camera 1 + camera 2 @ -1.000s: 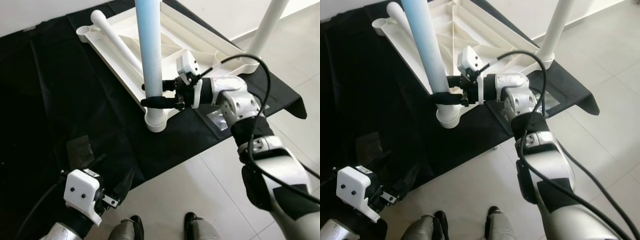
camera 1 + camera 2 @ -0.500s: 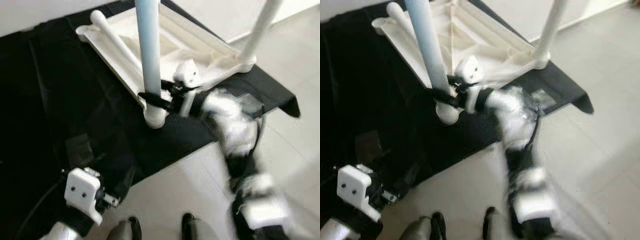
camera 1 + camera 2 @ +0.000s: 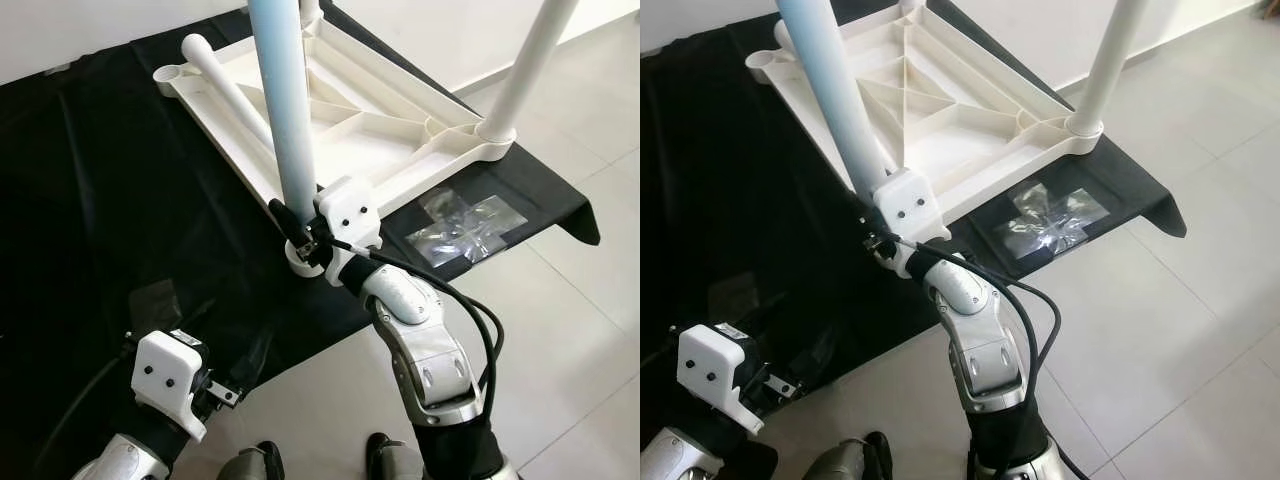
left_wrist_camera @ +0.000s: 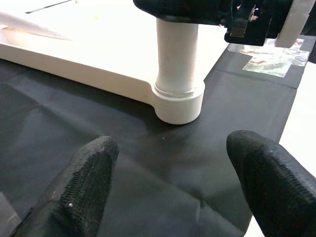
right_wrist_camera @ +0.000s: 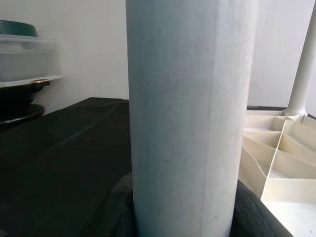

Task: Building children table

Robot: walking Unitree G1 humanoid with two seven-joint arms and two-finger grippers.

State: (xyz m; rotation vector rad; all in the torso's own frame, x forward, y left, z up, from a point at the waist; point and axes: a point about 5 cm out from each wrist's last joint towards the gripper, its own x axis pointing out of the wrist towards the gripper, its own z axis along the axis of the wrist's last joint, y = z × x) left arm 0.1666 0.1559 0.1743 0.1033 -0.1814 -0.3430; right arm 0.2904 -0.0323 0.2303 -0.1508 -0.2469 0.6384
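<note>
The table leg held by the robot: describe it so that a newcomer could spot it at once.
An upturned white tabletop lies on a black cloth. At its nearest corner a leg stands upright in its socket, with the right gripper shut around its base. Unlike the other white legs, it looks pale blue.

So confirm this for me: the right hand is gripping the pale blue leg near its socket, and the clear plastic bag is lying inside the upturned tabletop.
One thing is off. The right hand does grip the pale blue leg near its socket, but the clear plastic bag lies on the black cloth beside the upturned tabletop, not inside it. The left eye view shows this.
</note>
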